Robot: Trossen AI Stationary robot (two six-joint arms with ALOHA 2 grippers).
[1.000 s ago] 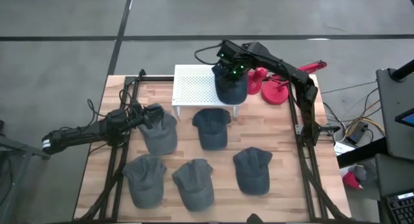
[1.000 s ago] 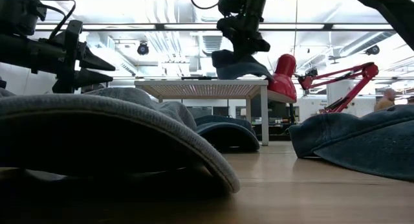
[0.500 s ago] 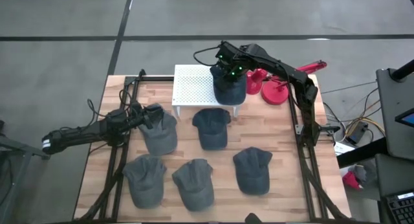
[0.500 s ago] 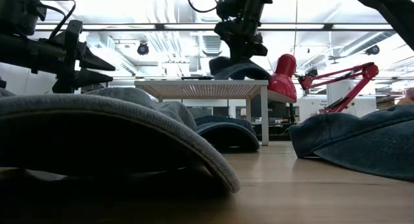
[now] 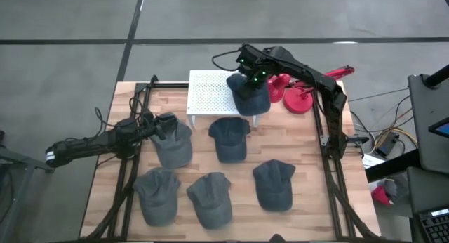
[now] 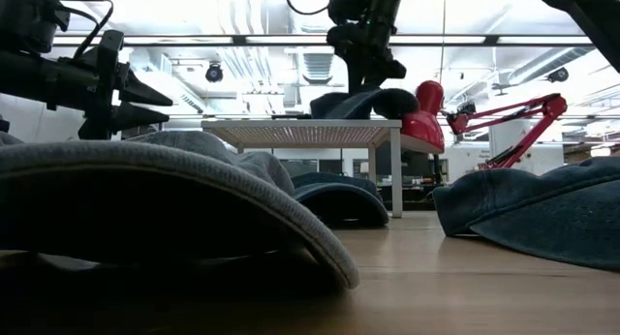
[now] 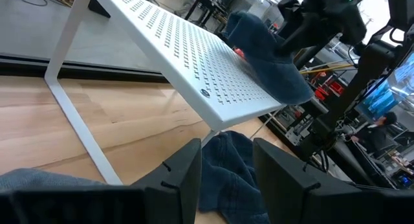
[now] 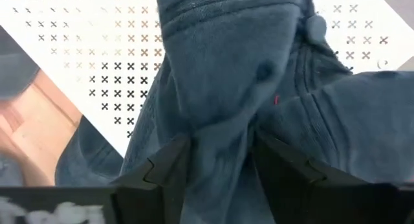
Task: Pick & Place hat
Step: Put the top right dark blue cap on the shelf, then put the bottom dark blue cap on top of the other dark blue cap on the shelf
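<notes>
Denim hat (image 5: pixel 250 97) pinched by right hand (image 5: pixel 251 73) on white perforated stand (image 5: pixel 210 95).

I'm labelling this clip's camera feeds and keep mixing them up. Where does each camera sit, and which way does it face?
High view: above the table, looking straight down; both arms show.
Low view: at tabletop height, looking level across; left gripper enters at upper left.
Left wrist view: on the left arm, facing the white rack; its own fingers show.
Right wrist view: on the right arm, looking down at the hat.
All four share the hat on the rack.
</notes>
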